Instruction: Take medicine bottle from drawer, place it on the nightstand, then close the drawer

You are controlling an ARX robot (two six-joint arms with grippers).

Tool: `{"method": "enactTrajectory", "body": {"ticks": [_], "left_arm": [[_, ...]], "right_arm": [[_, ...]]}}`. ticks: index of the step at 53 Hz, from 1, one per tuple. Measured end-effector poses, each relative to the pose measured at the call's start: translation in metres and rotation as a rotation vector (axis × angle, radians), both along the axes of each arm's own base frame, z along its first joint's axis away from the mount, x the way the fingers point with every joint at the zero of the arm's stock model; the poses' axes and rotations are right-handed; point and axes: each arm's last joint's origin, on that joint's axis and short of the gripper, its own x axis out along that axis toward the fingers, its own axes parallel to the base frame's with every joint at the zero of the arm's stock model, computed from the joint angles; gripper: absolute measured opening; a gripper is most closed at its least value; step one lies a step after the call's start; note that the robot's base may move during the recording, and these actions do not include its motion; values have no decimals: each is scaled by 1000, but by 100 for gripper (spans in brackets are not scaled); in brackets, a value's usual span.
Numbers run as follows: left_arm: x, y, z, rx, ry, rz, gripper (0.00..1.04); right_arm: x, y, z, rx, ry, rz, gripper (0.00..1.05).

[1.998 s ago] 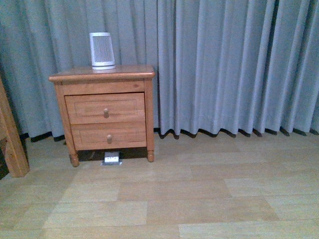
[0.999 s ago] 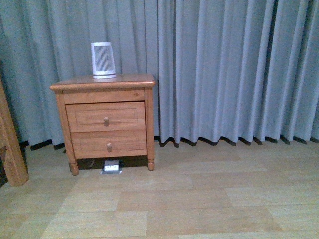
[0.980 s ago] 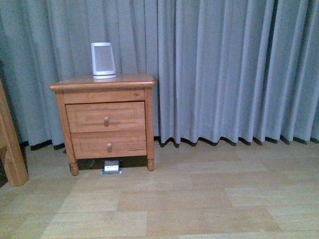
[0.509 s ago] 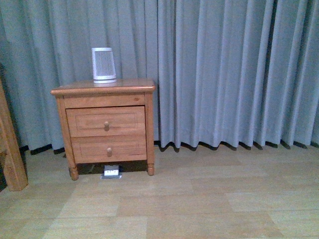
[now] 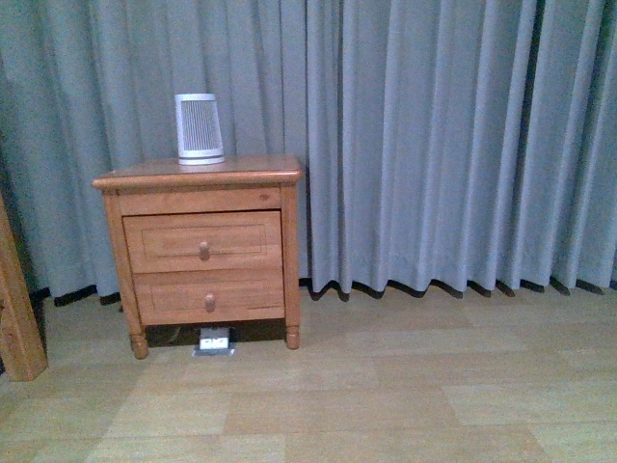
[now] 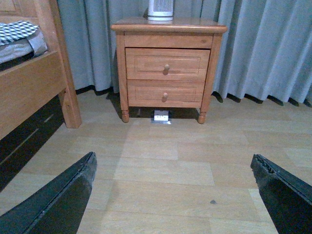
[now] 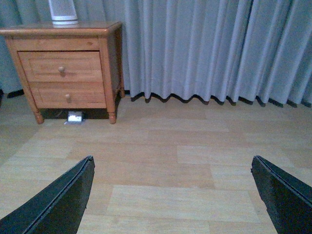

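The orange-brown nightstand (image 5: pixel 198 177) stands at the left against the grey curtain; it also shows in the left wrist view (image 6: pixel 168 26) and the right wrist view (image 7: pixel 61 29). Its upper drawer (image 5: pixel 202 241) is shut, with one round knob (image 5: pixel 203 251); the drawer shows too in the left wrist view (image 6: pixel 166 64) and the right wrist view (image 7: pixel 60 66). The medicine bottle is hidden. My left gripper (image 6: pixel 173 168) and right gripper (image 7: pixel 173 168) are open and empty above the wooden floor, well short of the nightstand. Neither arm shows in the front view.
A white ribbed appliance (image 5: pixel 199 127) stands on the nightstand top. The lower drawer (image 5: pixel 209 295) is shut. A small white socket box (image 5: pixel 213 340) lies under the nightstand. A wooden bed frame (image 6: pixel 34 87) stands left of it. The curtain (image 5: pixel 443 145) hangs behind.
The front view has shifted: the nightstand now sits lower in the picture and looks slightly larger. Both drawers stay shut.
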Motion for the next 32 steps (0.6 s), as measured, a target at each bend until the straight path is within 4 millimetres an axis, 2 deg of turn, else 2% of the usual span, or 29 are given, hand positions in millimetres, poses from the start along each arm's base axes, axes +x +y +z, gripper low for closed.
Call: {"method": "enactTrajectory", "body": {"ticks": [32], "left_arm": [[0, 0, 0, 0, 0, 0, 98]], "right_arm": [[0, 0, 0, 0, 0, 0, 98]]}}
